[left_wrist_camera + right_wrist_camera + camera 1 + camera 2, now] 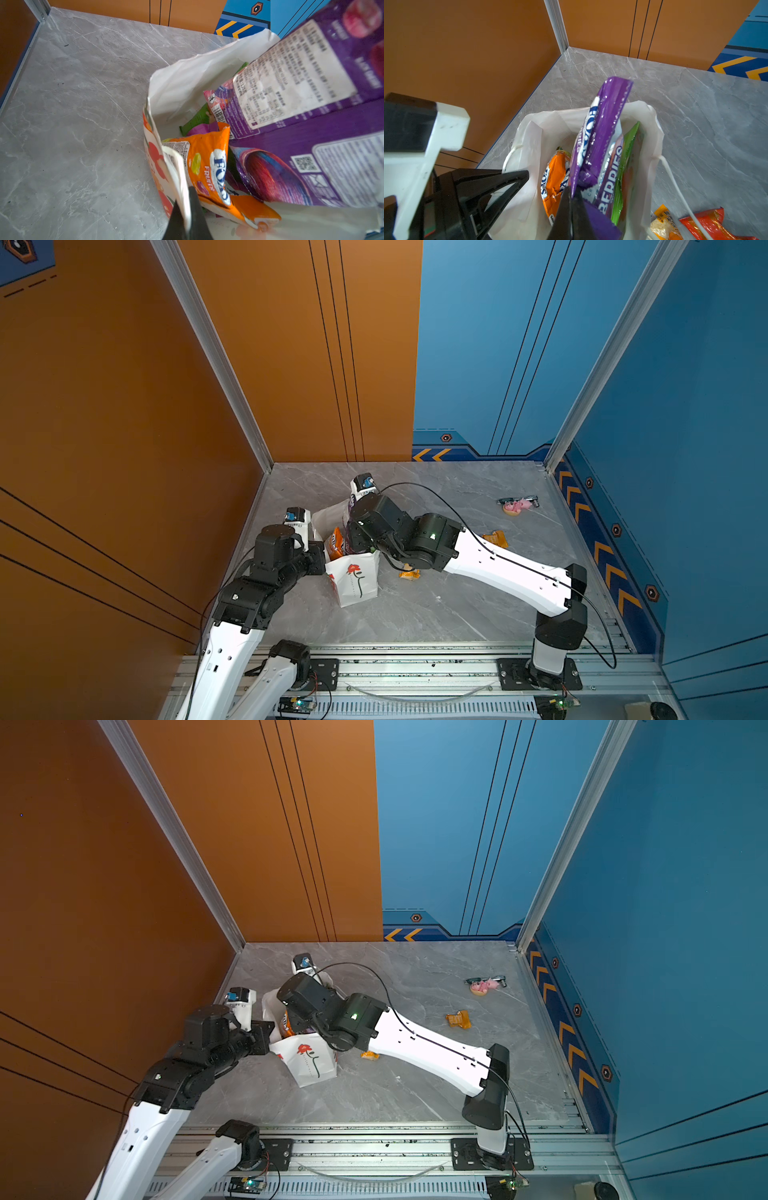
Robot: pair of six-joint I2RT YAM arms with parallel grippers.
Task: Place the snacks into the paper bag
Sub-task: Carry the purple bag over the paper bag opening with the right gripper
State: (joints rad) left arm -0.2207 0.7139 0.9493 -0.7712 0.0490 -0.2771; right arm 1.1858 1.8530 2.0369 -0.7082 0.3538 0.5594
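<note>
Inside paper bag (529, 145) mouth, purple packet (604, 124); clamped in right gripper (572, 193)

purple packet (301, 128) cropped by edge, tiny orange packet (409, 573) half under right arm (498, 568)

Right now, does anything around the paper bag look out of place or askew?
The purple packet juts tilted out of the paper bag, pinched by the right claw, not fully inside. The left claw pinches the bag's crumpled edge.

Robotics lab cell, grey marble-look bench (436, 605), orange and blue wall panels (104, 406), aluminium extrusion frame (214, 356), robot arms (507, 568) bolted to front rail (415, 672)
</note>
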